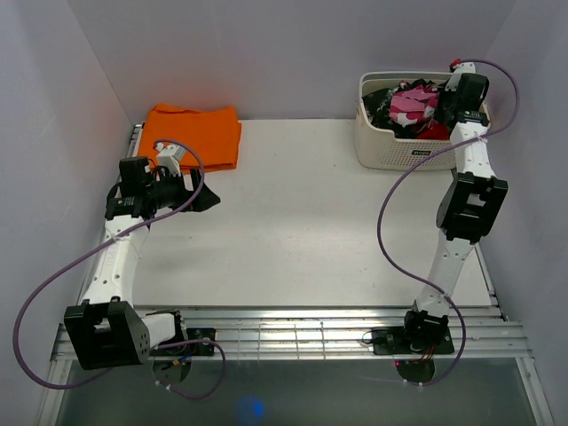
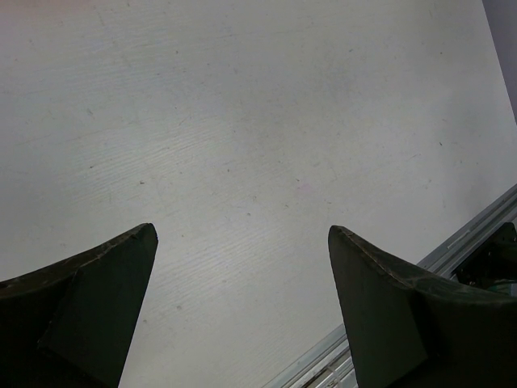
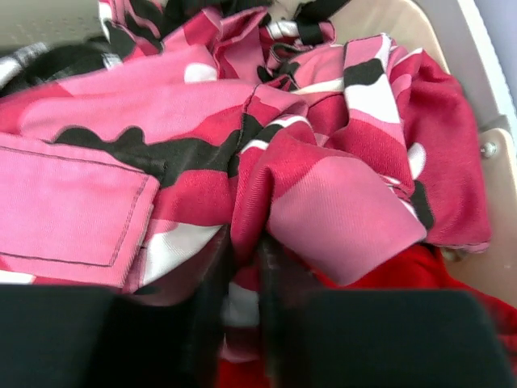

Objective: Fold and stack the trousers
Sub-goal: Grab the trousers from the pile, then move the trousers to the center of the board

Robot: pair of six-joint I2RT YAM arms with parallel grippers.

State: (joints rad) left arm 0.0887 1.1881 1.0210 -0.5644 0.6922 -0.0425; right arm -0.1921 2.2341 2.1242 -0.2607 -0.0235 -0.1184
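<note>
The trousers (image 1: pixel 410 106), in pink, white and black camouflage, lie bunched in the cream basket (image 1: pixel 383 149) at the far right. My right gripper (image 1: pixel 441 108) is down in the basket. In the right wrist view it (image 3: pixel 245 246) is shut on a fold of the trousers (image 3: pixel 266 170), with cloth pinched between the two dark fingers. My left gripper (image 1: pixel 202 193) hovers over the left side of the table near the orange cloth. In the left wrist view it (image 2: pixel 242 234) is open and empty, with bare table between its fingers.
A folded plain orange cloth (image 1: pixel 200 133) lies at the far left corner of the table. Dark and red garments lie under the trousers in the basket (image 3: pixel 477 162). A metal rail (image 1: pixel 311 333) runs along the near edge. Walls close in left, right and back.
</note>
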